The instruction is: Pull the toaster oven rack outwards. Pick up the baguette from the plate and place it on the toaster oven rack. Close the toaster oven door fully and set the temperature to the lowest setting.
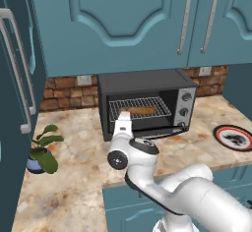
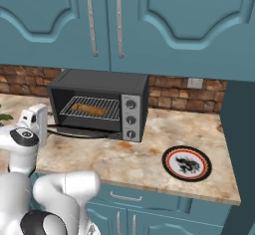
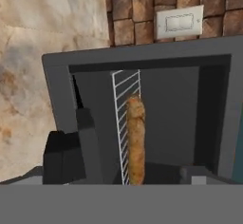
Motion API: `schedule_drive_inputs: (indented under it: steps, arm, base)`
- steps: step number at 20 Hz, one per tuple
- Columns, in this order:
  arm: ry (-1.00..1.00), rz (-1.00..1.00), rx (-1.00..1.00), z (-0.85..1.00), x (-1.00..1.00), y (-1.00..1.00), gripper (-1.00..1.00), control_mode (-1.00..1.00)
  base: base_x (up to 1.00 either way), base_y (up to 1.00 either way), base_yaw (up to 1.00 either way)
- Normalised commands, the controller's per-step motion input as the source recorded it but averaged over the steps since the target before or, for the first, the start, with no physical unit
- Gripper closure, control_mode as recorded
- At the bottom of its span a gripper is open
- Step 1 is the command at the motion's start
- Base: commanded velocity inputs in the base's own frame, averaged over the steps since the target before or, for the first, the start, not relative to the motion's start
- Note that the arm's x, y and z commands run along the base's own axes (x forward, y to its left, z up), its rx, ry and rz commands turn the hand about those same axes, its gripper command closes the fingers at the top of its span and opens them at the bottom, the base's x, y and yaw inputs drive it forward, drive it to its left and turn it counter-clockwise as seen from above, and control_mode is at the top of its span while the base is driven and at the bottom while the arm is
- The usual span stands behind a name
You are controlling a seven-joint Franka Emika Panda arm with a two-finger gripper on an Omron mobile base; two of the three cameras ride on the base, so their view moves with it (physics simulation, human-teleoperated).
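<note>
The baguette [image 3: 135, 140] lies lengthwise on the toaster oven rack [image 3: 126, 118], straight ahead of my jaws [image 3: 128, 171], which stand wide apart and hold nothing. In my hand view one dark fingertip [image 3: 61, 156] rises at one side and the other sits low at the opposite side, with the bread seen between them but farther off, not touching either.

Just in front of my jaws the toaster oven door [image 1: 157, 131] hangs open, folded down flat toward me over the marble desk [image 1: 74, 147]. My hand hovers right at the door's outer edge, in front of the oven mouth.

Beyond the door is the toaster oven [image 2: 99, 102], a dark grey box. The wire rack sits inside its opening, and the tan bread rests near the rack's middle. To my right of the opening runs a silver control strip [image 2: 130, 118] with three round knobs stacked one above another.

Well off to my right, on the desk, lies the plate [image 2: 187, 163], red-rimmed with a white, dark-patterned centre. Well off to my left stands a small potted plant [image 1: 43, 150].

Farthest away, behind the oven, is a brick wall [image 2: 174, 97] with a pale wall socket [image 3: 179, 23], and teal cupboards [image 1: 128, 19] hang above.
</note>
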Motion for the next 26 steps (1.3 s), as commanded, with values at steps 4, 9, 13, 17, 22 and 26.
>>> schedule_drive_inputs:
  steps: [4,9,13,17,22,26]
  arm:
    - [-0.1,0.02,0.0,0.3,0.52,0.0,-1.0,-1.0]
    - [-0.07,0.02,0.0,0.24,0.49,0.0,-1.0,-1.0]
    - [-0.03,0.02,0.0,0.15,0.44,0.0,-1.0,-1.0]
    - [-0.01,0.01,0.0,0.03,0.36,0.0,-1.0,-1.0]
    - [0.0,0.02,0.0,0.0,0.36,0.0,-1.0,-1.0]
    - [0.0,0.02,0.0,0.0,0.42,0.0,-1.0,-1.0]
  base:
    - [0.0,0.0,0.0]
    - [0.0,0.0,0.0]
    - [0.0,0.0,0.0]
    - [0.0,0.0,0.0]
    - [0.0,0.0,0.0]
    - [0.0,0.0,0.0]
